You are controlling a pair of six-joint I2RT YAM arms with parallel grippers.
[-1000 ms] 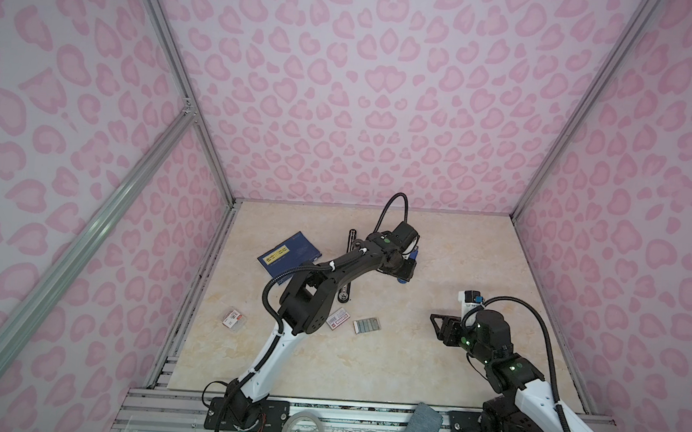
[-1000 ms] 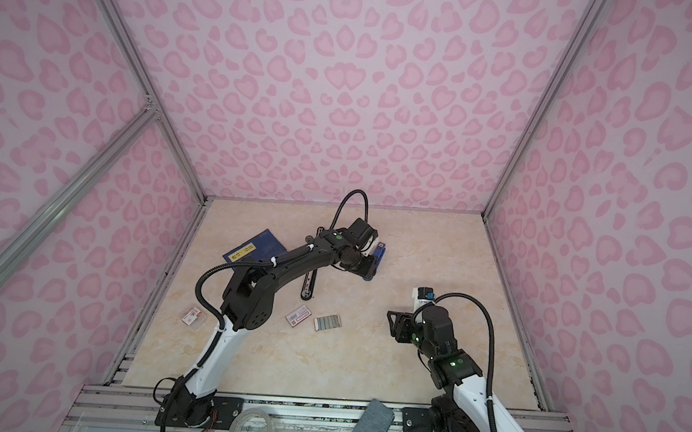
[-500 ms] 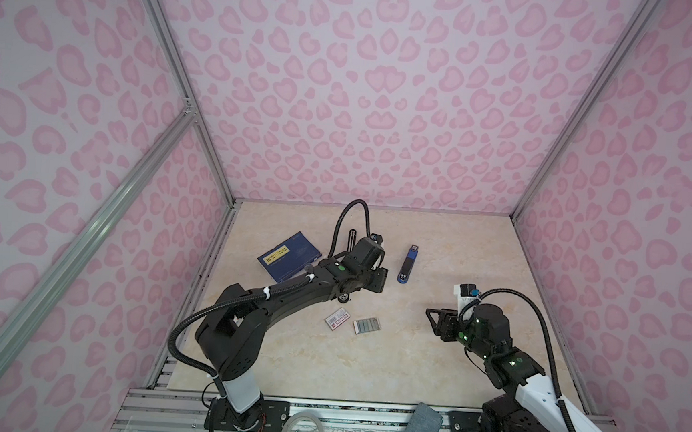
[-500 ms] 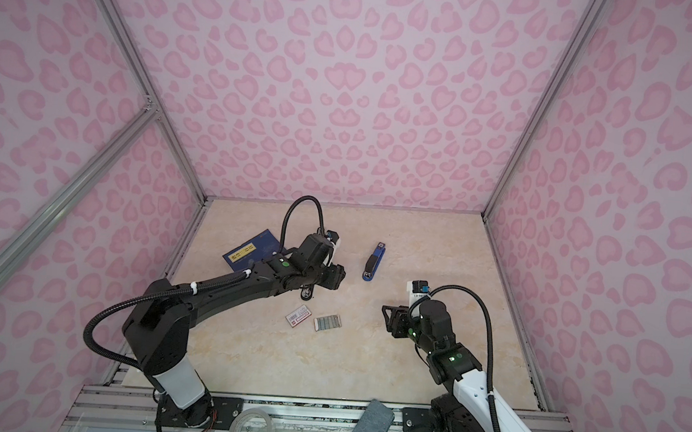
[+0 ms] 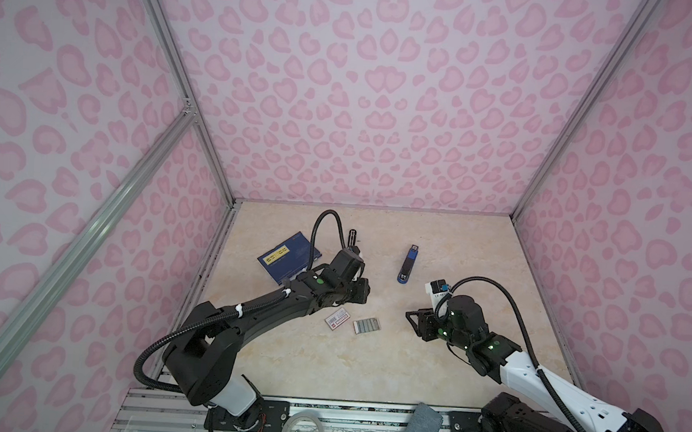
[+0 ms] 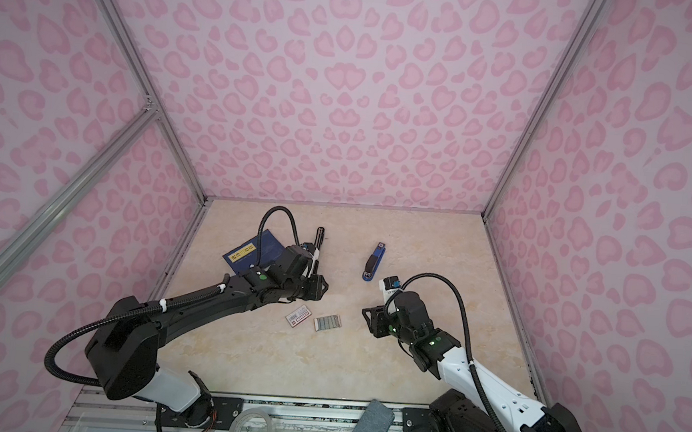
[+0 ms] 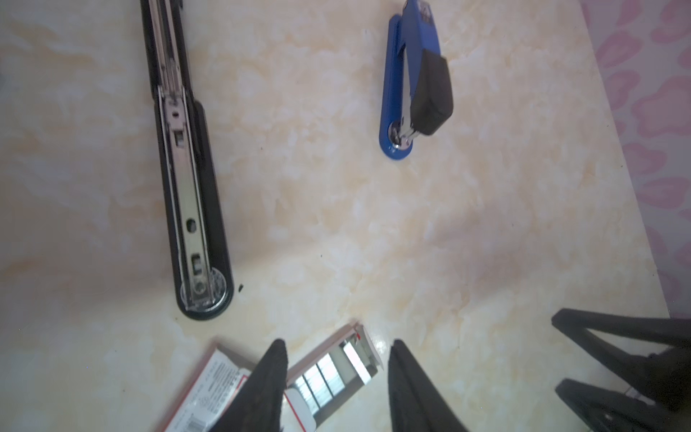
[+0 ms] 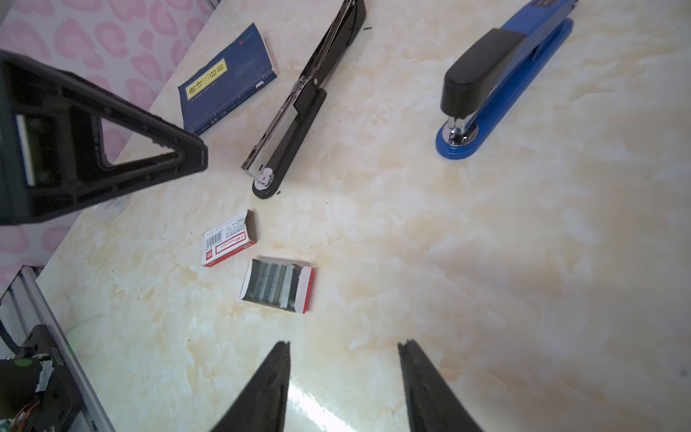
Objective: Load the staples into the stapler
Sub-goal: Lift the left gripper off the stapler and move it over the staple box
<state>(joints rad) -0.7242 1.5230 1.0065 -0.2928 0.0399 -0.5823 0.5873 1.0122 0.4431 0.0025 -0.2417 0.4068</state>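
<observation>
Open black stapler (image 7: 187,179) lies flat with its metal channel up, likely so a strip can drop in. The staples (image 8: 275,286) sit in their open tray (image 8: 306,288) on the table (image 8: 486,262) near the black stapler's rounded nose, none lifted out. The small box (image 8: 229,239) lies between that nose and the staples. Just off the nose, the left gripper (image 7: 338,344) hangs over the staples, jaws apart and empty, seemingly lined up for a pick. Past the staples from the black stapler, the right gripper (image 8: 346,344) waits, jaws apart, empty. The blue stapler (image 8: 501,74) lies closed, well apart from the black stapler.
</observation>
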